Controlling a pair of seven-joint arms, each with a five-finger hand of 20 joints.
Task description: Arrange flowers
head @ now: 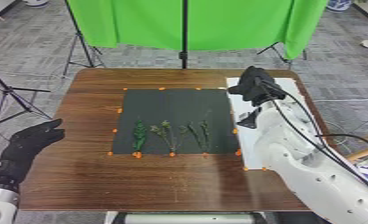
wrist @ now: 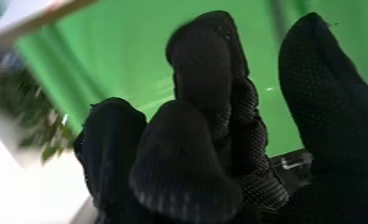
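Head view shows me the brown bench (head: 92, 185), and on it one dark mat (head: 163, 105) with small orange markers around its edges. On the mat, close to its near edge, lie four cut stems, side by side and apart, each with its length running from the near side toward the far side. The leftmost stem (head: 139, 136) is the fullest and the greenest; the second stem (head: 169, 134) divides into thin branches. The other two stems (head: 205, 133) are slender and lie just right of the mat's centre.

My right hand (head: 256, 86) is above the far part of the white sheet (head: 250, 156), which lies along the right edge of the bench. In the right wrist view its fingers (wrist: 203, 65) are loosely extended, the thumb stands apart from them, and I see nothing gripped. Behind them are the green curtain (wrist: 118, 55) and some blurred leaves (wrist: 52, 125).

My left hand (head: 29, 142) is at the left edge of the bench, well apart from the stems, with its fingers relaxed and holding nothing.
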